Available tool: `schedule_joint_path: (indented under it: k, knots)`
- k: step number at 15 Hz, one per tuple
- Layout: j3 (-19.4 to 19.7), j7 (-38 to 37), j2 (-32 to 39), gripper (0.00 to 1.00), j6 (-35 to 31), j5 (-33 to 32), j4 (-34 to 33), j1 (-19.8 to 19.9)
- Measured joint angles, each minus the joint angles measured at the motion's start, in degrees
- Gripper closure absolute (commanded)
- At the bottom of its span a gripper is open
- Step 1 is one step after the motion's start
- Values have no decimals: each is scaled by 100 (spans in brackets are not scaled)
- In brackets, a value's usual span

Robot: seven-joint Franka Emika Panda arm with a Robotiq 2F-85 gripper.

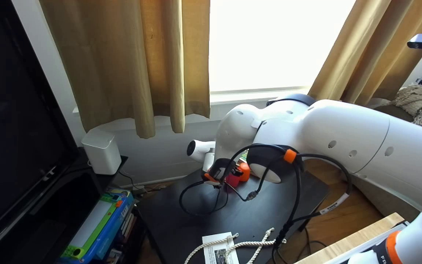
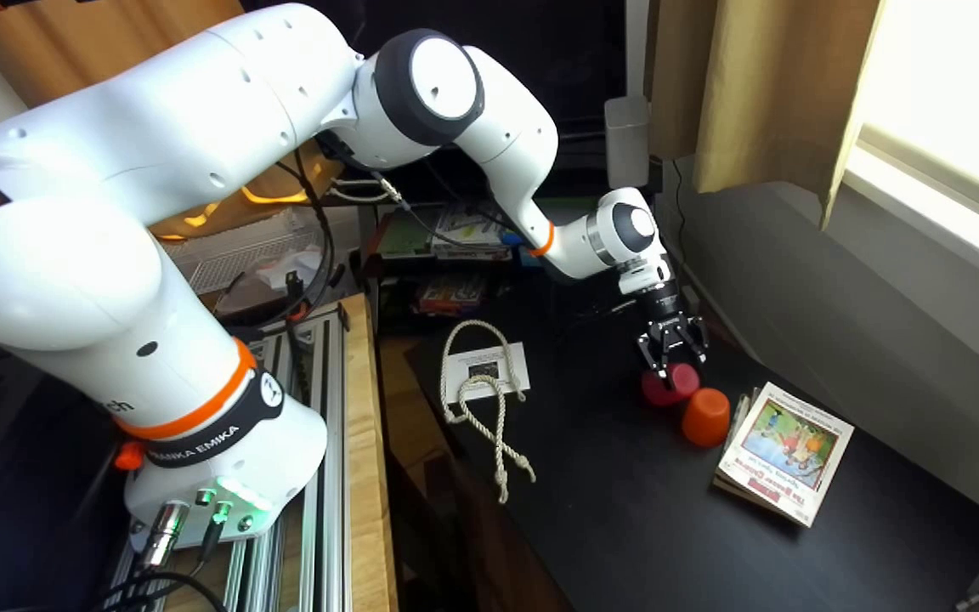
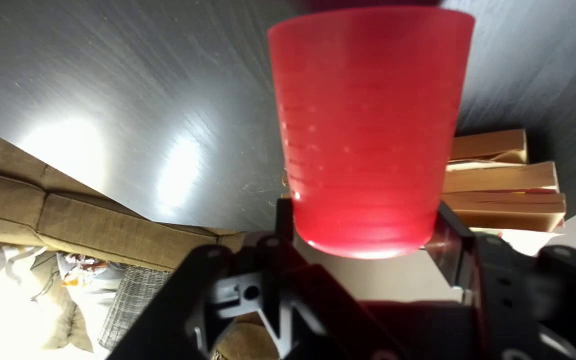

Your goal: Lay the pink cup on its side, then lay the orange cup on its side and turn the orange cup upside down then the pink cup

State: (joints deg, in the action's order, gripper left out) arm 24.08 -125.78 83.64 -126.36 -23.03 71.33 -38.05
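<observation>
Two cups seen: pink cup [image 3: 373, 125] and orange cup [image 2: 705, 418]. One claw [image 3: 364, 212], jaws part-closed, one on each flank of the pink cup near its narrow end, so it reads as gripped. Pink cup's wide end points away from the claw in the wrist view. Whether its rim rests on the dark table [image 2: 693, 544] or clears it slightly, can't say; exact lean unclear too.

Orange cup just beside the pink in both exterior views, free of the claw, narrow end up, wide end down on the table. Touching the pink cup or not, can't say.

Books [image 2: 783, 450]: one stack, three at least by the page edges in the wrist view, near the orange cup, picture cover uppermost. White sheet [image 1: 210, 253]: one, well apart from both cups, rope [image 1: 256, 243] lying across it. One length of rope or two, can't say.

Arm [image 2: 192, 119]: one, white, reaching out over the table. White box-shaped device [image 1: 102, 156]: one, shown in both exterior views, beside one dark screen [image 1: 6, 110]. In the wrist view, one brown couch [image 3: 108, 230] past the table edge. In an exterior view two curtains [image 1: 108, 66] flank one bright window [image 1: 269, 40]
</observation>
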Motion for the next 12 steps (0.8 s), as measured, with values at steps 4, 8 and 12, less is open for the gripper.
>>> schedule_joint_path:
  k: [4, 8, 12]
  knots:
    - [-18, -199, 169, 52, 302, -316, -327, -1]
    - [-106, -369, 143, 0, 537, -776, -346, 0]
    - [-207, -462, 141, 0, 731, -1079, -352, 11]
